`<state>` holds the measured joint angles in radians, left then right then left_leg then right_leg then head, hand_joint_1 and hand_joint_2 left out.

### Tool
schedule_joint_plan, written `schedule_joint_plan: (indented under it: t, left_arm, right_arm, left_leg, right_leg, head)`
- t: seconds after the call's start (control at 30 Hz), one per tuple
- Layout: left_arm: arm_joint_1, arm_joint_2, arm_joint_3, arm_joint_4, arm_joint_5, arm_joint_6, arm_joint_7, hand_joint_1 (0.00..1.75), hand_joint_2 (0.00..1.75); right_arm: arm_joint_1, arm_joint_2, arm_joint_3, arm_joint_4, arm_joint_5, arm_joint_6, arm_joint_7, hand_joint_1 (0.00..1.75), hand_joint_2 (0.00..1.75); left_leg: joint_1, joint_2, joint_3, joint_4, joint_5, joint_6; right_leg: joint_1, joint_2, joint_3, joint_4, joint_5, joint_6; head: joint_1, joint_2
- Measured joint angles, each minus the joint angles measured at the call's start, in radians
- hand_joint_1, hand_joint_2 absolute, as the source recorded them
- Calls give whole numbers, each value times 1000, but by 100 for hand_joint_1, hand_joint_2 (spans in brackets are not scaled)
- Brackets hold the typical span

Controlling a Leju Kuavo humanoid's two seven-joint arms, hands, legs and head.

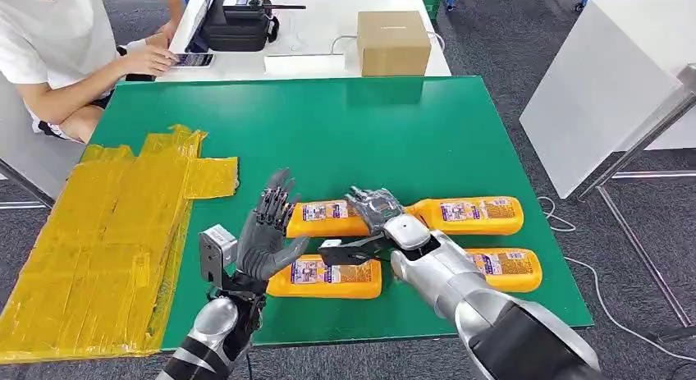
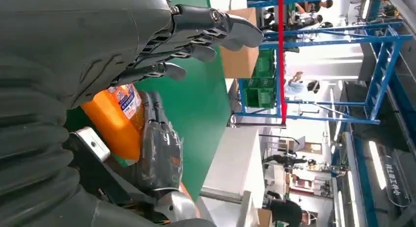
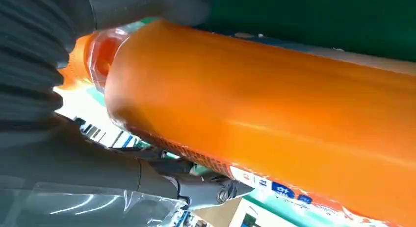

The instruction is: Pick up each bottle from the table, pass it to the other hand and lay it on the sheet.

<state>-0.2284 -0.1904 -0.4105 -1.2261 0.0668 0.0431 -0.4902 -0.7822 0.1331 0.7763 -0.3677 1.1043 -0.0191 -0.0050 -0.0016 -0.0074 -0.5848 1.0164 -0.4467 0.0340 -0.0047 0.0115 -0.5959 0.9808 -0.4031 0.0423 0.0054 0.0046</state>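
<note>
Several orange bottles with printed labels lie on the green table (image 1: pixel 369 125). My right hand (image 1: pixel 377 209) grips the right end of one orange bottle (image 1: pixel 324 218) near the table's middle front. In the right wrist view that bottle (image 3: pixel 274 119) lies close against the hand (image 3: pixel 34 89). My left hand (image 1: pixel 267 228) stands open just left of the bottle, fingers spread and pointing up, not touching it. The left wrist view has the left hand (image 2: pixel 147 40) above the bottle (image 2: pixel 115 121), with the right hand's fingers (image 2: pixel 159 148) wrapped over it. The yellow sheet (image 1: pixel 107 232) covers the table's left edge.
Three more orange bottles lie nearby: one to the right (image 1: pixel 472 215), one at the front (image 1: pixel 328 277), one front right (image 1: pixel 509 267) partly behind my right arm. Behind the table are a cardboard box (image 1: pixel 393 42), a black case (image 1: pixel 234 27) and a seated person (image 1: pixel 49 52).
</note>
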Motion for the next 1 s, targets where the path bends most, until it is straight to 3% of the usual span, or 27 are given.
schedule_joint_plan:
  t: [0.07,0.1,0.13,0.33,0.67,0.9,1.0]
  left_arm:
    - [0,-2,0,4,3,4,-2,0,175]
    - [0,-2,0,6,4,6,-3,0,175]
    - [0,-3,-1,8,4,7,-5,0,175]
    - [0,-3,-1,15,14,17,-11,0,175]
    - [0,-2,-1,17,14,17,-11,0,175]
    - [4,-2,0,17,6,27,-11,0,175]
    - [13,1,0,10,5,31,-11,0,175]
  right_arm:
    - [-1,0,3,2,8,-6,2,140,175]
    - [-1,0,4,2,10,-9,3,173,175]
    - [-1,-1,6,2,13,-15,4,175,175]
    - [13,-9,10,4,15,-116,42,175,175]
    - [32,-19,-18,6,-8,-193,47,175,175]
    - [70,-33,-94,5,-21,-422,47,175,175]
    - [87,-35,-155,-12,-91,-531,-12,175,175]
  left_leg:
    - [0,0,0,0,0,0]
    - [0,0,0,0,0,0]
    - [0,0,0,0,0,0]
    - [0,0,0,0,0,0]
    - [0,0,0,0,0,0]
    - [0,-1,-1,0,0,0]
    - [0,-1,-2,0,0,0]
  right_leg:
    - [0,0,0,0,0,0]
    - [0,0,0,0,0,0]
    - [0,0,0,0,0,0]
    - [0,0,0,0,0,0]
    - [0,0,0,0,0,0]
    - [0,0,0,0,0,0]
    - [0,0,-1,0,0,0]
  head:
    - [0,0]
    - [0,0]
    - [0,0]
    - [0,0]
    - [0,0]
    - [0,0]
    - [0,0]
